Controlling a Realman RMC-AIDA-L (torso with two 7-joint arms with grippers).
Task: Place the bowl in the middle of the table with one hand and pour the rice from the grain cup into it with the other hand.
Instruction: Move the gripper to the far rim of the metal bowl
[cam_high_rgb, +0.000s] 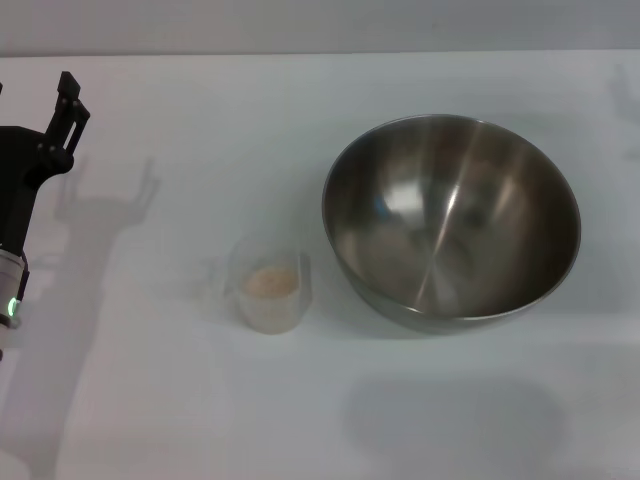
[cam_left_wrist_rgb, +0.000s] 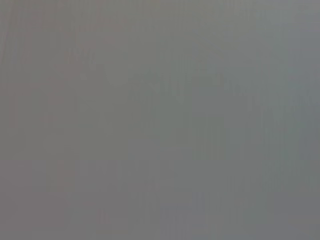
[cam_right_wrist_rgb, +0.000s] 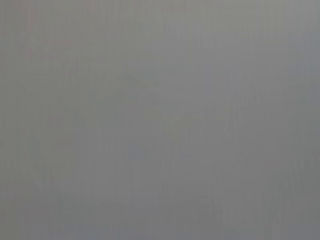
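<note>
The steel bowl (cam_high_rgb: 452, 222) stands upright and empty on the white table (cam_high_rgb: 200, 120), right of the middle. The clear grain cup (cam_high_rgb: 268, 292) stands just left of the bowl, apart from it, its small handle pointing left. A low heap of pale rice (cam_high_rgb: 270, 281) lies inside the cup. My left gripper (cam_high_rgb: 35, 96) hangs at the far left edge, well away from the cup, open and holding nothing; one finger is cut off by the frame. My right gripper is out of view. Both wrist views show only flat grey.
The table's far edge runs along the top of the head view. A soft shadow lies on the tabletop in front of the bowl.
</note>
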